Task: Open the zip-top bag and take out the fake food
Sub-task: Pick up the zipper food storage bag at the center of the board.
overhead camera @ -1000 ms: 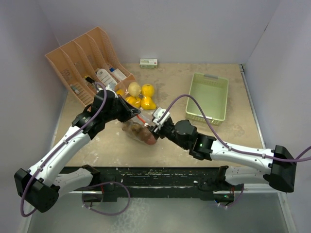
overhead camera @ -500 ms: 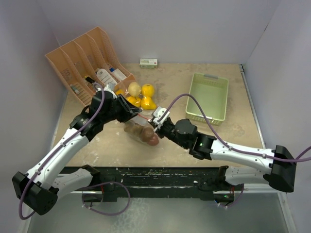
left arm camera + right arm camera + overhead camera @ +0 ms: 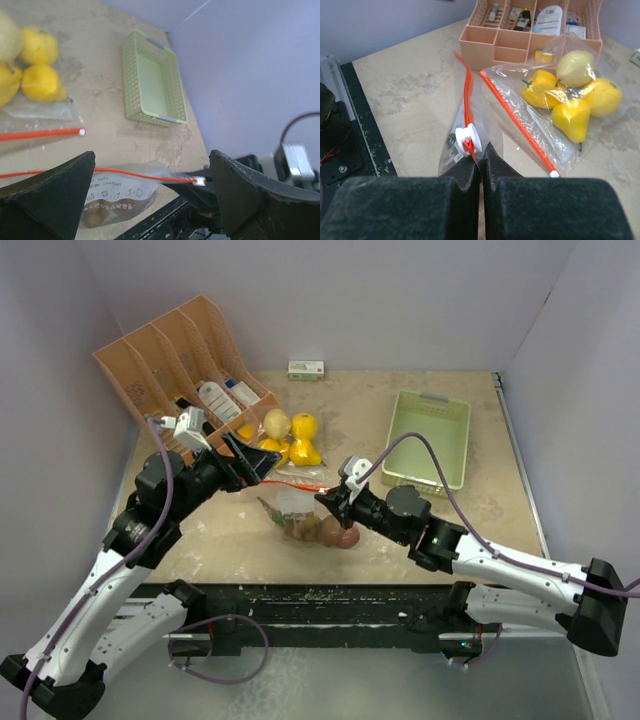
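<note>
Zip-top bag [image 3: 290, 502] of brown fake food [image 3: 330, 533] is hanging over the table [image 3: 360, 405]. Right gripper [image 3: 481, 162] is pinching its red zip edge [image 3: 467, 95] by the white slider [image 3: 468, 139]; left gripper [image 3: 152, 167] is gaping wide, holding nothing. Guessing we're mid-opening: left needs the opposite lip next.

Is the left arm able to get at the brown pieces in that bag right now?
Probably not yet. The left fingers are open nearby, but the brown pieces lie inside the clear zip-top bag, whose red zip looks shut, with the right fingers pinching its slider end. The plastic is in the way.
</note>
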Motion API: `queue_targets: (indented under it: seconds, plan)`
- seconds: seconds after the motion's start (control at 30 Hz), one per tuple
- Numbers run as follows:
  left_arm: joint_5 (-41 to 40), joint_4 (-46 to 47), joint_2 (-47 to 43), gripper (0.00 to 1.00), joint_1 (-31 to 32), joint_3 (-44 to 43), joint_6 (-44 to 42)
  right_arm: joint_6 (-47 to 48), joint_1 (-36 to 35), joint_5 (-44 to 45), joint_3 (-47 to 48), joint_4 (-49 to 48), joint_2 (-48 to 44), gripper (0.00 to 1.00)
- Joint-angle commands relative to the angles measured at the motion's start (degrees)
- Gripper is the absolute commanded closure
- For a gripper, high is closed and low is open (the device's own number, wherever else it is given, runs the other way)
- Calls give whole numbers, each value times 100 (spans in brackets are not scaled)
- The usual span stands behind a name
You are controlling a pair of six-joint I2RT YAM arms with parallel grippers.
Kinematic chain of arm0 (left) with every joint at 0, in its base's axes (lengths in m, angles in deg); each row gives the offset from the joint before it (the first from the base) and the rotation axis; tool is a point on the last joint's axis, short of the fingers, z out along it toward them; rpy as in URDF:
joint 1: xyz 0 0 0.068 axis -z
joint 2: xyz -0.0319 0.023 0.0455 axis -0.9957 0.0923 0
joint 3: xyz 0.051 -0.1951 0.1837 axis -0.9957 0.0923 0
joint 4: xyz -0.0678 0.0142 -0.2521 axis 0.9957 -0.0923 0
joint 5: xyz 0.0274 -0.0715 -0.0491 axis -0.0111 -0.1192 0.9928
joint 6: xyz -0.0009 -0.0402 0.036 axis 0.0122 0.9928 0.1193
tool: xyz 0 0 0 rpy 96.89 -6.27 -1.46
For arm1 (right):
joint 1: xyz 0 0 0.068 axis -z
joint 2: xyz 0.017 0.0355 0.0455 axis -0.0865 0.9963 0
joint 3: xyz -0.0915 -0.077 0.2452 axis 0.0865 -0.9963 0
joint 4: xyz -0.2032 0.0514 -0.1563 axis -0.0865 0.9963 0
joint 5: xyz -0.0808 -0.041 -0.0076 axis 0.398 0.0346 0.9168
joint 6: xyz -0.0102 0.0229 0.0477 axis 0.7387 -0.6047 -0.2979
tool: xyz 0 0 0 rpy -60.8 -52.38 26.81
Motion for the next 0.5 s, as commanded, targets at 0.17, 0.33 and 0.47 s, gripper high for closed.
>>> queue_targets:
  seconds: [0.17,0.33,0.47]
  plan:
    - [2672,2146,461,1,10,-135,-2091,-989,991,-1888,44,8,33,100]
    - [3104,2987,496,1,10,222,-2516,-1157,1158,-2390,46,-37,44,100]
    - [3324,3409,647,1,27,468,-2953,-1173,1168,-2728,22,-104,-39,100]
